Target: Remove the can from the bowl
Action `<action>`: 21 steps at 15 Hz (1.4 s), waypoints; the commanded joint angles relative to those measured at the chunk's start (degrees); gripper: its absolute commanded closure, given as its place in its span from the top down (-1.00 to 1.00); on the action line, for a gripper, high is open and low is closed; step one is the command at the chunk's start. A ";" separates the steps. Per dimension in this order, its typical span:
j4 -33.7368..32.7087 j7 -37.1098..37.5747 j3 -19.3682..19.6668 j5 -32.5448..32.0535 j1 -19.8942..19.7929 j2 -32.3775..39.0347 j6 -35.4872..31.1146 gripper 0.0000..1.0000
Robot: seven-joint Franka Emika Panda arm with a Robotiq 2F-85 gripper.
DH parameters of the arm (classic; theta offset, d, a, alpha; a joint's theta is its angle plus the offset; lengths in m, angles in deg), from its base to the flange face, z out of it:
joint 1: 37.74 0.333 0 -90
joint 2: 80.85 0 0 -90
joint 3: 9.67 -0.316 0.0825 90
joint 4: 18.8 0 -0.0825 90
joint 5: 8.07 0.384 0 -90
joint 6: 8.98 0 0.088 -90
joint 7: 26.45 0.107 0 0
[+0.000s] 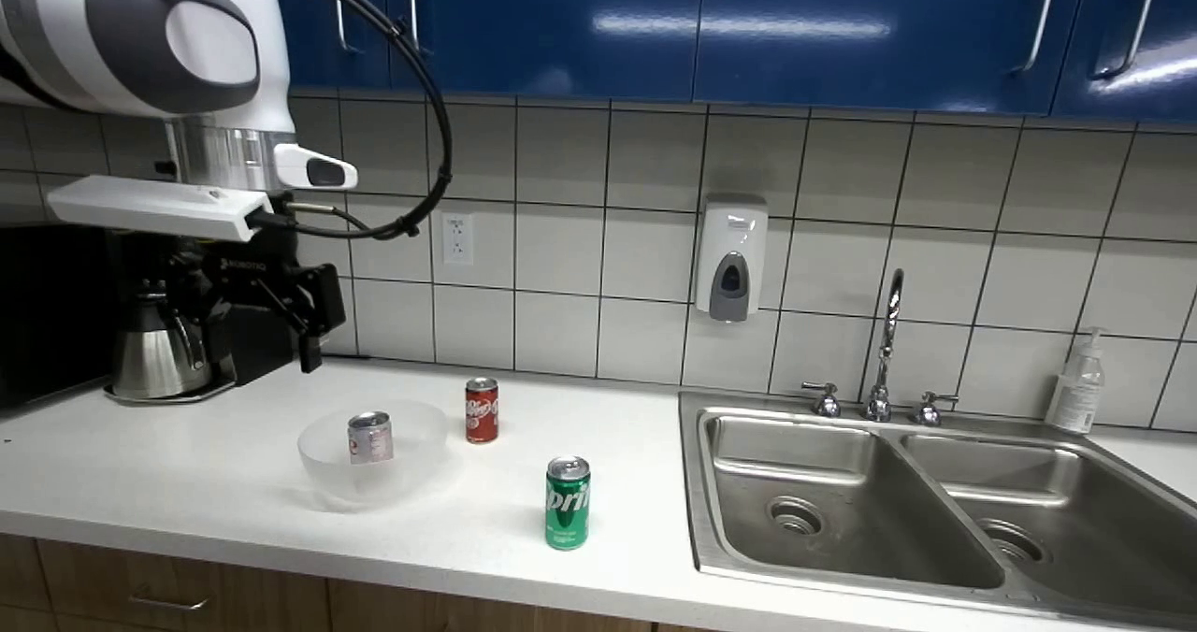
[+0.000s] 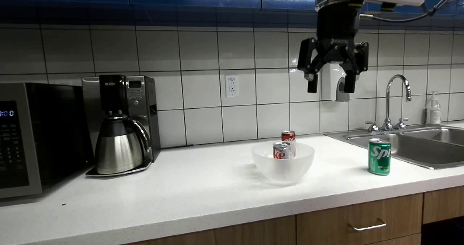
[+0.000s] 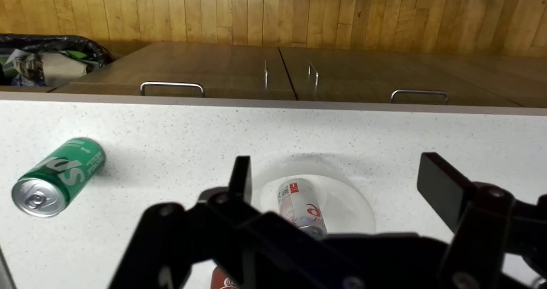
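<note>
Silver-grey can (image 2: pixel 281 150): inside the translucent bowl (image 2: pixel 282 172), its upper part seen over the near rim; in both exterior views the frosted side hides the rest.
Its print: red "ke" in an exterior view; a small red block and curved red lettering in the wrist view.
Robotiq gripper (image 2: pixel 331 87): fingers spread wide, well above the white countertop (image 2: pixel 203 194); "ROBOTIQ" reads in pale capitals on the black housing in both exterior views. The wrist view shows can and bowl between the fingers.
Bowl: on the countertop, plain; whether the can touches its side I cannot tell.
Red can (image 1: pixel 482 412): upright near the bowl, towards the tiled wall (image 1: pixel 561 323); white lettering, too small to read surely.
Green can (image 1: pixel 567 510): upright, between bowl and sink (image 1: pixel 851 520); white letters, "pri" in an exterior view, "Sp" in the wrist view.
Microwave (image 2: pixel 54 136): lit display cut by the view's edge, last digit "0".
Coffee maker (image 2: pixel 139 109): pale script on its black front, not surely legible.
Soap bottle (image 1: pixel 1078 389): near the sink's back edge, label too fine to read.
Wall dispenser (image 1: pixel 732 249): mounted on the tiles, small mark blurred.
</note>
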 commanded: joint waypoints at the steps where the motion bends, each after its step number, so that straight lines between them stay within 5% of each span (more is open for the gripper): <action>1: -1.49 3.68 -1.28 -3.14 -1.15 7.29 -5.77 1.00; 12: -11.71 14.40 -0.44 -10.74 -3.63 27.76 -13.62 1.00; 21: -21.98 21.89 0.69 -13.68 -1.18 39.19 -13.62 1.00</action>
